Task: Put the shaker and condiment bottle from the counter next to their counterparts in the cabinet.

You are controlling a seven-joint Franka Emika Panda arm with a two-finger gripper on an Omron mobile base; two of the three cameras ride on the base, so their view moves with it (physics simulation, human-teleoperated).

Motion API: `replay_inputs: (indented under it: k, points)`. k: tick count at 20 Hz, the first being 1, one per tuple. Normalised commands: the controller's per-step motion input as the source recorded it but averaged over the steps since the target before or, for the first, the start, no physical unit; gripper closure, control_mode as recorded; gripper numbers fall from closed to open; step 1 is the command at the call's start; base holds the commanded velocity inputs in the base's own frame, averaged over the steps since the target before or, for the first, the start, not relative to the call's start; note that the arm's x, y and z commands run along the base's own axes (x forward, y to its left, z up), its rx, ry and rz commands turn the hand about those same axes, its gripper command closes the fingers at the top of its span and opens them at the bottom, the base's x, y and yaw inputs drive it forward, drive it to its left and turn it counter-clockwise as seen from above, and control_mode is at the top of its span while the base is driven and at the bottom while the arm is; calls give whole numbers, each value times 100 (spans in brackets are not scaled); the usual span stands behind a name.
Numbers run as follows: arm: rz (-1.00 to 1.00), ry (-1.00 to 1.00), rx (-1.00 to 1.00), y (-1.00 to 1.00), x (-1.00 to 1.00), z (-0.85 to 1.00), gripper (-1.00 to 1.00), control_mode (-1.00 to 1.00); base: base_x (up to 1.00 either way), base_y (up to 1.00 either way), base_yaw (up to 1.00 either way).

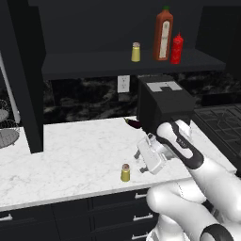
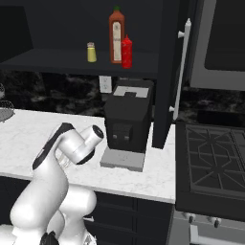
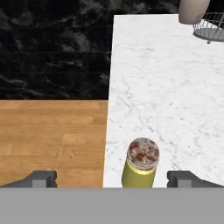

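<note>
Currently the gripper [image 3: 111, 178] hangs over the front part of the counter [image 1: 70, 160] with its jaws spread wide and holding nothing. In the hand view the two dark fingertips [image 3: 40, 178] stand well apart on either side of the shaker [image 3: 141, 162], with clear space between each tip and the shaker's yellow body. The shaker stands upright on the marble near the counter's front edge, its brownish speckled cap facing the hand camera. In the left base view the same shaker [image 1: 125, 172] sits just beside the white hand [image 1: 151, 157], slightly below and to the left of it. The condiment bottle [image 1: 177, 49] stands upright on the shelf of the cabinet [image 1: 117, 63], touching or nearly touching the tall orange-red sauce bottle [image 1: 163, 36] on that bottle's right. The pale-capped yellow shaker [image 1: 135, 52] stands on the same shelf, apart from the tall bottle, on that bottle's left. A black coffee machine [image 1: 162, 103] occupies the counter behind the hand, under the shelf. A small dark purple object [image 1: 134, 124] lies on the marble at the machine's left base; what it is cannot be told. A wire basket [image 3: 211, 27] rests at the far end of the counter in the hand view.
</note>
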Motion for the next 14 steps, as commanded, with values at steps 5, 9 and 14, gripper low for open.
replay_inputs:
  k: [5,9,14]
  points:
    - [0,-1,-3,16,25,-38,-100,-100,0,0,0]
    - [0,-3,-3,18,19,-35,-100,-100,0,0,0]
    - [0,-3,-2,17,5,-31,-100,-100,0,0,0]
